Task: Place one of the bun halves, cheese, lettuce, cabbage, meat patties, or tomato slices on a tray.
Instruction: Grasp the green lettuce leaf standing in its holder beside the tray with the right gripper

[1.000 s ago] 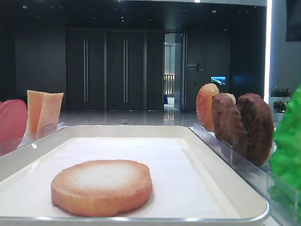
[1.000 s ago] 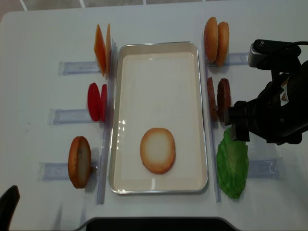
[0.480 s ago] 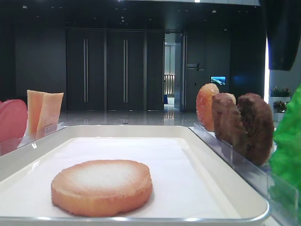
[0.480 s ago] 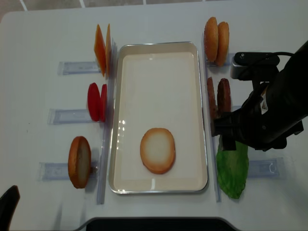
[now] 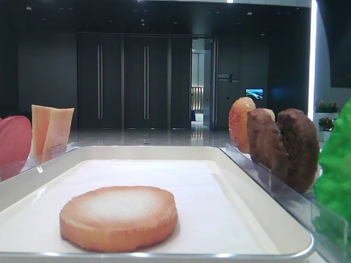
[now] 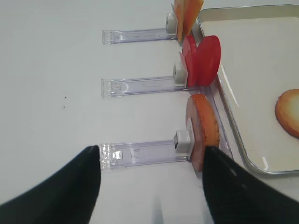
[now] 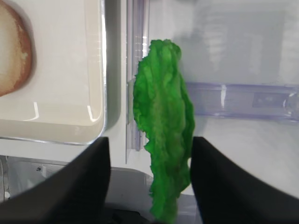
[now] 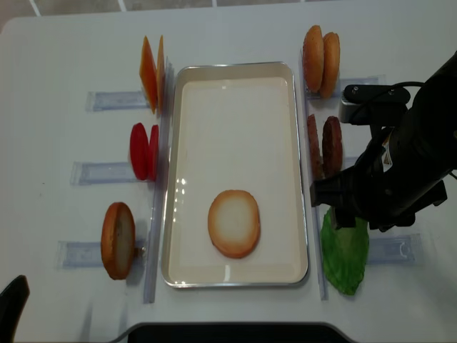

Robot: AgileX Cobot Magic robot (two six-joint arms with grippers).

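On the big white rectangular tray [image 8: 235, 78] I've got just the flat floury bun half [image 8: 234, 223] so far. Right gripper [image 7: 149, 182] straddles the ruffled green lettuce leaf [image 7: 163, 121], fingers either side w/ gaps, so not pinched imo. Leaf's standing beside the tray by its clear rack [image 7: 243, 100]. Left gripper [image 6: 154, 186] open, idle.

one overhead, one low at tray [image 5: 263, 241] level, two wrist views; all share it.
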